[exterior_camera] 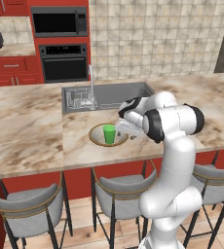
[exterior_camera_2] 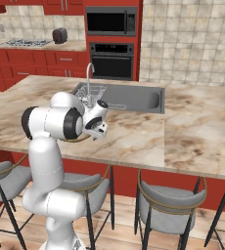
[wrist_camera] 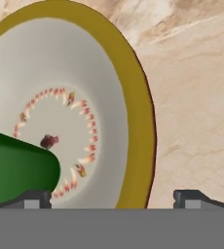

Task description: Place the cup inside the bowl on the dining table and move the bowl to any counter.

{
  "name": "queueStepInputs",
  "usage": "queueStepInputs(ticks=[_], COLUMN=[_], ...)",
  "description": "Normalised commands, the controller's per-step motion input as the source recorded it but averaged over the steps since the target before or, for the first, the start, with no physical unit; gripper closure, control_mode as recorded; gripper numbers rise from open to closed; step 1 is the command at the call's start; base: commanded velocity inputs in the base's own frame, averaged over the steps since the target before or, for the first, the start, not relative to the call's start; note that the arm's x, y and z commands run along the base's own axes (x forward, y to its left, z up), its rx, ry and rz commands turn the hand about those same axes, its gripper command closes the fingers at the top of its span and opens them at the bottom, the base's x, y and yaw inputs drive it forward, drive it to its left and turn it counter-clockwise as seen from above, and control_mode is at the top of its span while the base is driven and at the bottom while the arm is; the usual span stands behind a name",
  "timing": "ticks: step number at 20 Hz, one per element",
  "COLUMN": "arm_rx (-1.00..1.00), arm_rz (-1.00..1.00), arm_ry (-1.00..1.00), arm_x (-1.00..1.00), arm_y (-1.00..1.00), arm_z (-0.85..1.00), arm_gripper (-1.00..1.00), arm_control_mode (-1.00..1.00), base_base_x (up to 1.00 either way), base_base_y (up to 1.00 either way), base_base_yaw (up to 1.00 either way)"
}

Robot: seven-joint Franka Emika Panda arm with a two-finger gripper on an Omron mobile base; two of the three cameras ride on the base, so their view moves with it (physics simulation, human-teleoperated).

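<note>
The green cup [exterior_camera: 109,133] stands upright inside the wide bowl [exterior_camera: 95,137], which rests on the dining table [exterior_camera: 26,126] just in front of the sink. My gripper [exterior_camera: 123,128] hangs at the bowl's right side, open. In the hand view the bowl's gold rim [wrist_camera: 144,121] runs between my two fingertips [wrist_camera: 194,197]: one tip is over the bowl's inside next to the cup [wrist_camera: 16,168], the other over the bare marble outside. Nothing is held. In the right base view my hand [exterior_camera_2: 100,124] is partly hidden behind the arm.
The steel sink [exterior_camera: 114,93] and its faucet [exterior_camera: 91,82] lie just behind the bowl. Grey stools [exterior_camera: 119,187] stand under the table's near edge. A counter [exterior_camera_2: 65,45] over red drawers runs along the back wall, with a toaster [exterior_camera_2: 59,34] and wall ovens [exterior_camera: 65,61] nearby.
</note>
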Motion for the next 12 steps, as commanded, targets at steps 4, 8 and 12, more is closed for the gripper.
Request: queueStepInputs(ticks=[4,8,12], arm_rx=[0.00,0.00,0.00], arm_rz=[0.00,0.00,0.00], arm_ry=[0.00,0.00,0.00], arm_x=[0.00,0.00,0.00], arm_y=[0.09,0.08,0.14], arm_z=[-0.04,0.00,0.00], arm_gripper=[-1.00,-1.00,-1.00], arm_control_mode=[-1.00,-1.00,-1.00], base_base_x=[0.00,0.00,0.00], base_base_y=[0.00,0.00,0.00], base_base_yaw=[0.00,0.00,0.00])
